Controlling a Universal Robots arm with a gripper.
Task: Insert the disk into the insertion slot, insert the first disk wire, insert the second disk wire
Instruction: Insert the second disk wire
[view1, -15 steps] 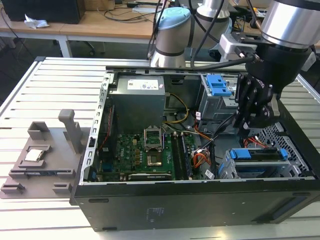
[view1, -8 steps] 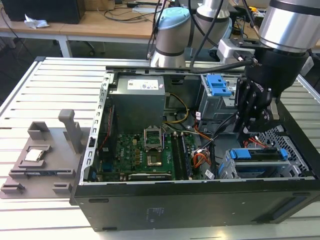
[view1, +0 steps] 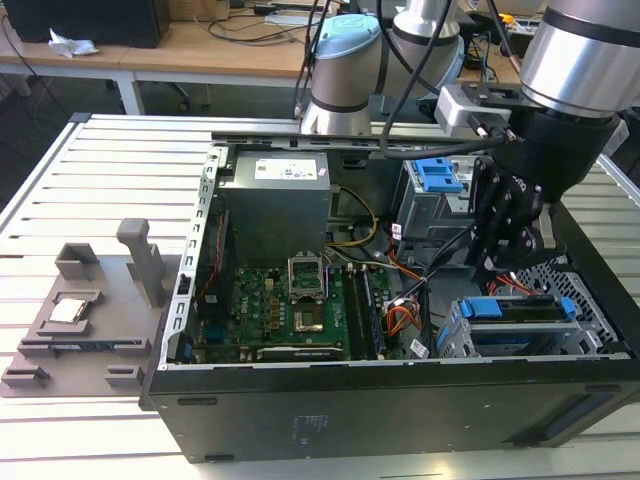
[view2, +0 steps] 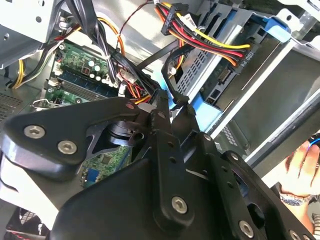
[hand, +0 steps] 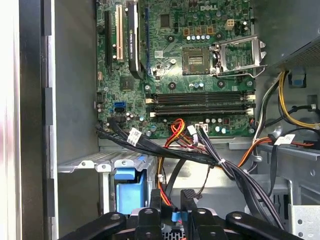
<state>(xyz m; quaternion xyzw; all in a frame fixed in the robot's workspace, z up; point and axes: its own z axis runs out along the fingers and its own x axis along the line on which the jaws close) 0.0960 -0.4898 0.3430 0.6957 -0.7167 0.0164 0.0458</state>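
The disk (view1: 520, 311), silver in its blue carrier, lies inside the insertion slot (view1: 590, 338), the perforated cage at the case's front on the exterior view's right. My gripper (view1: 503, 262) hangs just above and behind it. In the second wrist view the gripper (view2: 172, 102) has its fingers part open around a small dark plug of a black cable, close to the disk's (view2: 207, 75) rear edge. A plug with red, yellow and black wires (view2: 235, 55) sits against that rear edge. The first wrist view shows the gripper (hand: 172, 206) beside the blue carrier (hand: 131, 192).
The motherboard (view1: 290, 300) fills the case floor, with loose cable bundles (hand: 200, 155) crossing between it and the cage. A taller grey cage with a blue clip (view1: 437, 178) stands behind. A person's hand (view2: 300, 167) rests beyond the case. A grey fixture (view1: 90, 310) lies outside.
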